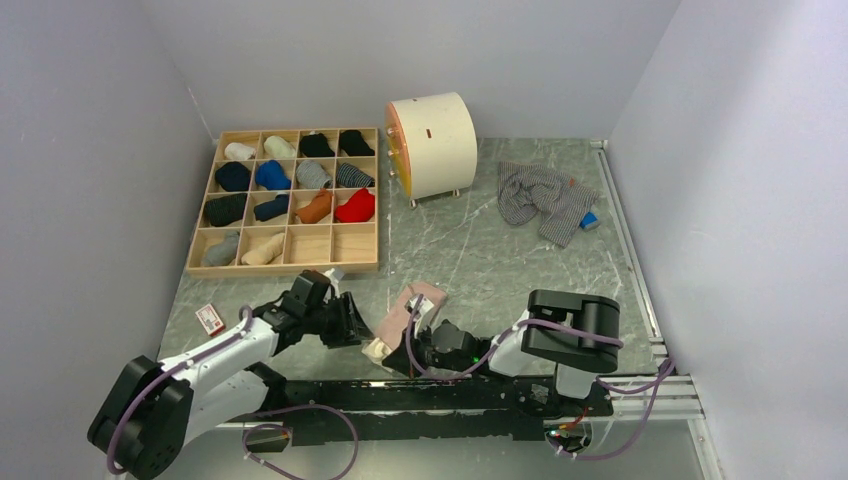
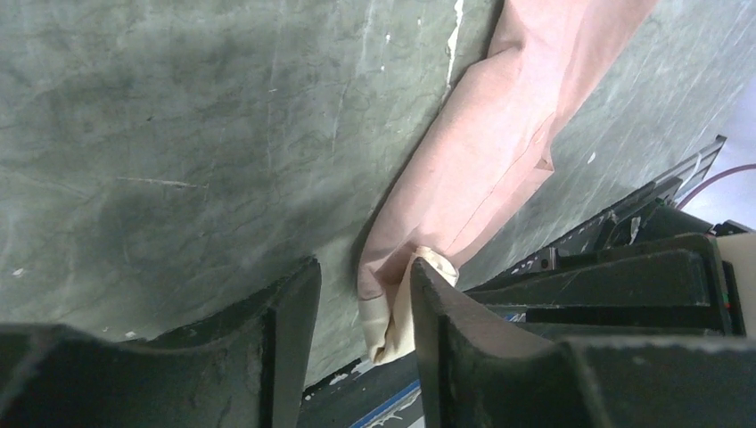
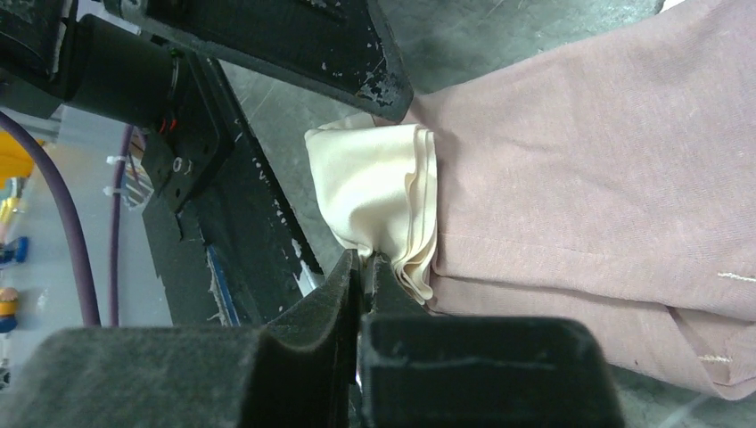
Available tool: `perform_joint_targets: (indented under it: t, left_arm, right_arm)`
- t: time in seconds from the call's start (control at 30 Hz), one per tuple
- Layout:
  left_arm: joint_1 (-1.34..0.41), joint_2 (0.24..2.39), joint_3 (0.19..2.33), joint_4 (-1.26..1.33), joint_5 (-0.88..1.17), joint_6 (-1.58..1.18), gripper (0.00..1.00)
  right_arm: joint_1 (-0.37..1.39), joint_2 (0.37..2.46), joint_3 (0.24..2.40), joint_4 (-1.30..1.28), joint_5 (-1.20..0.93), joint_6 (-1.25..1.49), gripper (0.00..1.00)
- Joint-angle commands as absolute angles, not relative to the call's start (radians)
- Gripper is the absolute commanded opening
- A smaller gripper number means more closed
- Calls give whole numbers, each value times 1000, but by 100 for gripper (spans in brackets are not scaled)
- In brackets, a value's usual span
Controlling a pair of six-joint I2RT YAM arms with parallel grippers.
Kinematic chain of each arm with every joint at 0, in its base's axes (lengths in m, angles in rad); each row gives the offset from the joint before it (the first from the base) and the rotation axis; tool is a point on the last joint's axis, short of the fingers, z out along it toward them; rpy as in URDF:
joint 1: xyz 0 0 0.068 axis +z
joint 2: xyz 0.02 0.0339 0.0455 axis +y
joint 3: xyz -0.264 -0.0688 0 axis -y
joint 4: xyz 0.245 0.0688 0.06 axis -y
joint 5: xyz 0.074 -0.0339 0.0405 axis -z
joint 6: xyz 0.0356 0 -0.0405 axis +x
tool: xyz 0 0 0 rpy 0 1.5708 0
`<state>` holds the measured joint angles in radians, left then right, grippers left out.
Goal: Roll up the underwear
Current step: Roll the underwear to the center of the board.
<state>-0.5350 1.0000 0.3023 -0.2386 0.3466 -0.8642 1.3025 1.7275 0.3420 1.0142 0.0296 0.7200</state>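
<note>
Two garments on bench: pink-beige underwear folded long at near edge; its cream hem pinched in right gripper jaws, pressed together; left gripper jaws spread, one touching that hem; grey striped underwear crumpled far right, beside blue block.

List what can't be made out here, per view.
- Top view: near end of the pink underwear, partly under the right gripper.
- Right wrist: how much cloth is in the shut pinch; the fingers hide it.
- Left wrist: whether the open left gripper touches the cloth; the garment's far end is cut off at the top edge.
- Top view: blue block beside the striped underwear, too small to identify.
</note>
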Motion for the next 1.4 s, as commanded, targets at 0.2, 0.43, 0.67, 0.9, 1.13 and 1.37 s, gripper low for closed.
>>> perform_joint_targets:
  t: [0.2,0.43,0.67,0.9,1.13,1.37]
  left_arm:
    - [-537,942,287,-358,277,-848,85]
    - [-539,848,267,-354,331,-868,77]
    - [-565,932,208,-223,406,-903,69]
    - [-613,1001,210,-178,374,-929,40]
    - [-621,1010,231,-215,319,-935,5]
    - [-621,1031,276,-264,294,-928,5]
  right_arm:
    - [1258,1753,344,988,4,786,1]
    - [1237,1764,344,1012,-41,798,3]
    - [1236,1771,354,1006,-42,784,5]
    - [1234,1761,353,1001,-38,777,8]
    - [1241,1654,386,838,-28,633,34]
    - [1382,1462,484,479,269,305,49]
